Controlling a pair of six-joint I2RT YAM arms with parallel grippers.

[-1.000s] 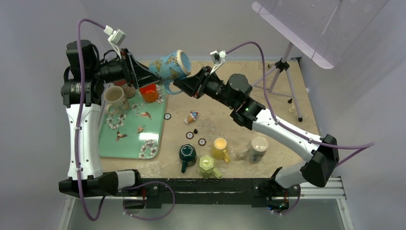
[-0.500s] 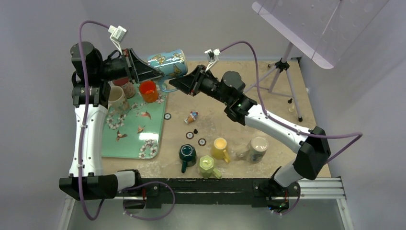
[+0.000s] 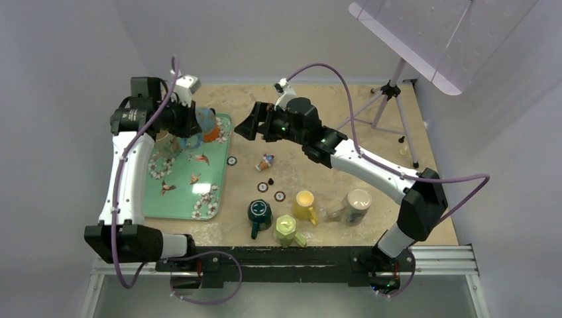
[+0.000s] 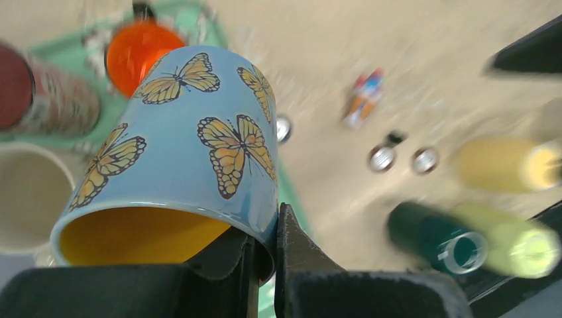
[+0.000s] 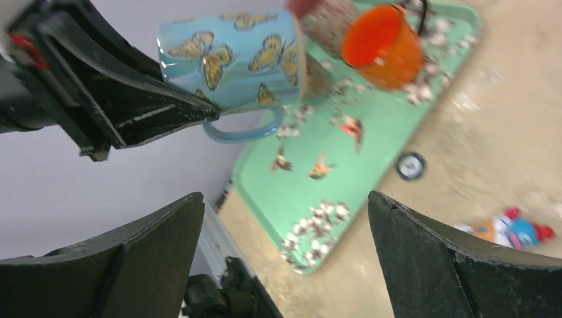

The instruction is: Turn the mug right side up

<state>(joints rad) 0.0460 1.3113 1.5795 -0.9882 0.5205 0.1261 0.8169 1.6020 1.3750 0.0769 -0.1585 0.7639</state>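
The job is part done. The mug (image 4: pixel 185 132) is off the worktop (image 3: pixel 318 179) and held by the left tool (image 4: pixel 265 248), which is clamped on the rim: one finger sits inside the mouth, the other presses on the outer wall. The mug hangs over the far right corner of the tray (image 3: pixel 179 199), just beside the orange cup (image 3: pixel 212 134).

The mouth faces back toward the left tool, so the mug is no longer mouth down. It does not look upright yet. In the right wrist view it appears tilted, closer to lying on its side, with the handle (image 5: pixel 244 132) hanging underneath. From these views I cannot tell whether its base touches the tray; my judgement is that it does not.

What is left, as I judge it, is to bring the base fully down, set the mug on a flat spot and let go of the rim.

The right tool (image 5: pixel 285 199) stands just beside the mug with its fingers wide apart and nothing between them, touching nothing.

The mug is light blue outside, printed with orange and yellow butterflies, and deep yellow inside. Its wall is straight and glossy, with a blue loop handle. It appears to hold nothing.
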